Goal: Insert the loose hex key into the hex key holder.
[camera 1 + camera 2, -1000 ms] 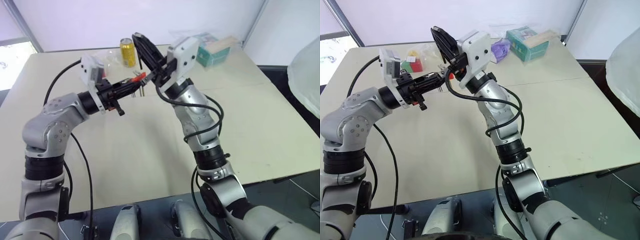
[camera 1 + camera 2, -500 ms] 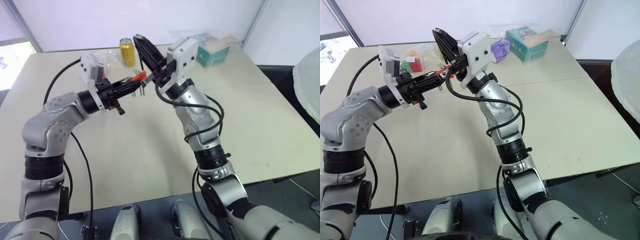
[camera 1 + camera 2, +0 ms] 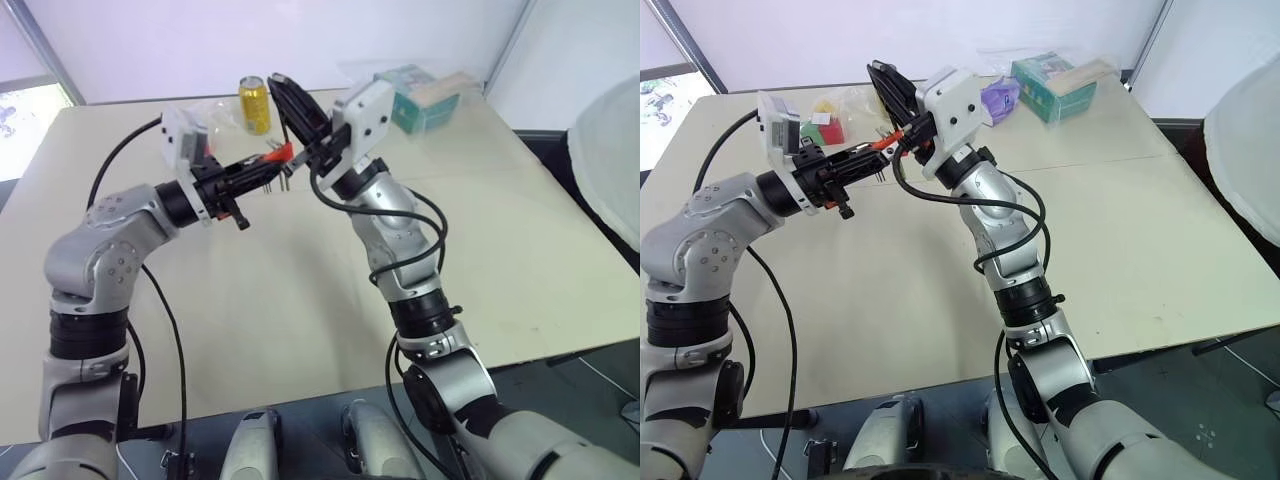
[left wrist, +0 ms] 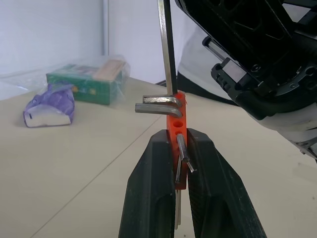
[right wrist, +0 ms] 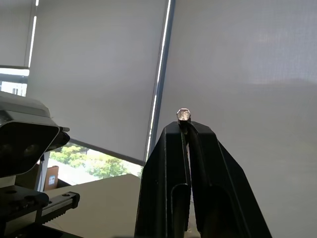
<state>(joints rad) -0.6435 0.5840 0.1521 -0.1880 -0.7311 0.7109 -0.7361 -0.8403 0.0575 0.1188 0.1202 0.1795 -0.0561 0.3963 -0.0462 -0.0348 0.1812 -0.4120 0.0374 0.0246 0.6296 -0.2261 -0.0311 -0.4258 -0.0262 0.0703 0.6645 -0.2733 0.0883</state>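
Left hand point(image 4: 174, 163) clamping holder point(image 4: 177, 119), right hand point(image 5: 188, 130) pinching key point(image 5: 184, 114)

Silver arms, black cables, black fingers

Both arms wear rounded silver-grey shells with black joint bands and small screws — loose black cables loop along each. White boxy wrist housings top the left gripper point(image 3: 262, 172) and right gripper point(image 3: 283, 92), each two-fingered, matte black.
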